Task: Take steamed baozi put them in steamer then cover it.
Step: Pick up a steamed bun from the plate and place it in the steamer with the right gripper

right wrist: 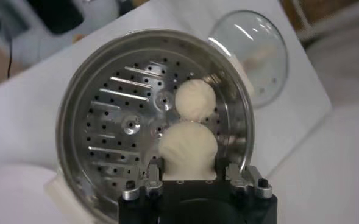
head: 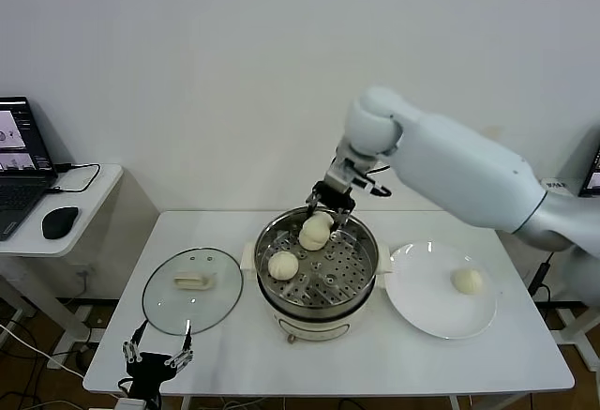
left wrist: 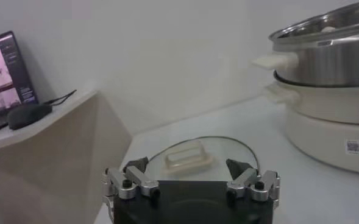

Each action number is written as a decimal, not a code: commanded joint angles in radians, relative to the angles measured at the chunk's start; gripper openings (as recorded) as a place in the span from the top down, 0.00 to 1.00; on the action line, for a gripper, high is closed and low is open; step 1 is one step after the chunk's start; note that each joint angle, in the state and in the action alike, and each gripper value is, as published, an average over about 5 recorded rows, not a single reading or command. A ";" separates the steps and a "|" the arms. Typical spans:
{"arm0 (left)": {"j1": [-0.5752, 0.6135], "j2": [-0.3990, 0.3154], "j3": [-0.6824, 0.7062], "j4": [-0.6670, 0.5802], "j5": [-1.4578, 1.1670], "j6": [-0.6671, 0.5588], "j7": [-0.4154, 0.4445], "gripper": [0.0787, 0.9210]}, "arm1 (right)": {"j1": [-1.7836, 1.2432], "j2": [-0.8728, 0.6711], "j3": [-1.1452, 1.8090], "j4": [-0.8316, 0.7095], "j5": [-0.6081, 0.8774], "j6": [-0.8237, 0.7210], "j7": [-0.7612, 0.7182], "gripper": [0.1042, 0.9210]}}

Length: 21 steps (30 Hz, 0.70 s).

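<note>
The steamer (head: 361,283), a shiny perforated basket on a cream pot, stands mid-table. My right gripper (head: 330,208) hangs over its far side, shut on a pale baozi (head: 315,232) held above the basket; the right wrist view shows this baozi (right wrist: 188,149) between the fingers of the gripper (right wrist: 191,167). Another baozi (head: 283,265) lies on the basket floor and also shows in the right wrist view (right wrist: 195,99). One baozi (head: 467,280) lies on the white plate (head: 422,311). The glass cover (head: 192,290) lies flat left of the steamer. My left gripper (head: 157,354) is open and empty above the table's front-left edge.
A side desk at the left holds a laptop (head: 19,166) and a black mouse (head: 59,222). In the left wrist view, the cover (left wrist: 191,155) lies just ahead of the left gripper (left wrist: 188,165), and the steamer (left wrist: 325,67) rises beside it.
</note>
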 commanded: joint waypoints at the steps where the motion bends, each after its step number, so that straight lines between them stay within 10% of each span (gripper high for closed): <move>1: 0.000 -0.002 -0.001 0.004 -0.009 0.000 -0.002 0.12 | -0.021 0.029 -0.081 0.115 -0.121 0.198 0.017 0.48; 21: -0.013 -0.003 0.003 0.023 -0.013 0.001 0.001 0.12 | -0.101 0.018 -0.111 0.147 -0.134 0.225 -0.017 0.48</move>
